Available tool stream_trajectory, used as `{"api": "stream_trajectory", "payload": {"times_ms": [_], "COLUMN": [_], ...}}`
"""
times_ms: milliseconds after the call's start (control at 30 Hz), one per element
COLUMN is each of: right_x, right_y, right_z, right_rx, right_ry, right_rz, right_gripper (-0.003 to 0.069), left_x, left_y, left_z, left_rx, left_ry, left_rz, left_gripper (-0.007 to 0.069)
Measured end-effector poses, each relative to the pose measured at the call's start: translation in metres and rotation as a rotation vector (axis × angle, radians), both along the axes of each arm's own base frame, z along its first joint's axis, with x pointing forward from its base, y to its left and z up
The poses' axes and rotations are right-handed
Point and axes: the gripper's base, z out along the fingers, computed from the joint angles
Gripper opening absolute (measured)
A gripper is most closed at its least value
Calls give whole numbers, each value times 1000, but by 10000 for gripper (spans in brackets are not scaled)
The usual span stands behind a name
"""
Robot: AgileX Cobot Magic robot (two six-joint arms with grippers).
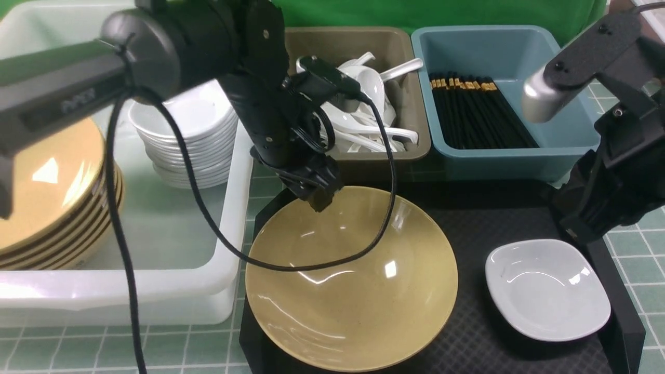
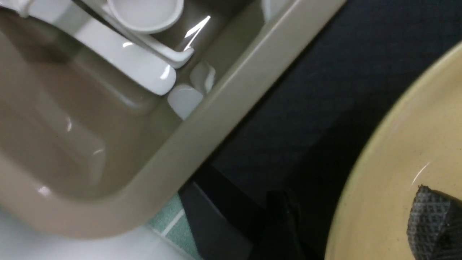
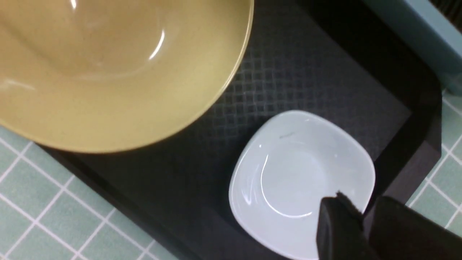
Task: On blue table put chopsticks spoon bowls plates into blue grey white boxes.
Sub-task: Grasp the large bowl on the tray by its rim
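The left claw, on an arm bent steeply down, gapes astride the far rim of the one wide glossy tan-yellow bowl on the black diamond-textured tray. The right claw, arm reaching in from the right, hovers over the far right rim of the single small white rounded-square plate beside it. Three plastic tubs stand beyond (translucent white tub left, olive-grey tub and dusty-blue tub far).

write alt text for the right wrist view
The right gripper hovers over a small white plate on a black tray. A large tan bowl lies beside it, with green tiled table around.
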Motion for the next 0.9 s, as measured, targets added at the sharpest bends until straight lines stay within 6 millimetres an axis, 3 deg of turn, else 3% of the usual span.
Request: {"api": "stream_trajectory", "payload": {"times_ms": [300, 533, 567, 633, 767, 900], "right_x": [3, 4, 4, 5, 6, 2], "right_y": [2, 3, 3, 4, 6, 15], "right_z": [2, 3, 3, 4, 11, 33], "right_rx": [19, 19, 12, 16, 43, 128], "right_ry": [-34, -57, -64, -77, -100, -124], "right_rz": [4, 27, 45, 53, 78, 162], "right_gripper": [177, 177, 177, 177, 177, 150], "left_x": [2, 0, -4, -9, -20, -33], "left_y": [-17, -14, -13, -13, -10, -5], "left_z": [-29, -29, -26, -18, 6, 38], "left_rx": [28, 54, 56, 35, 10, -52], "left_ry": [38, 70, 101, 132, 122, 77], "left_rz": [1, 56, 67, 92, 93, 93], "left_gripper": [388, 157, 94, 51, 18, 6]}}
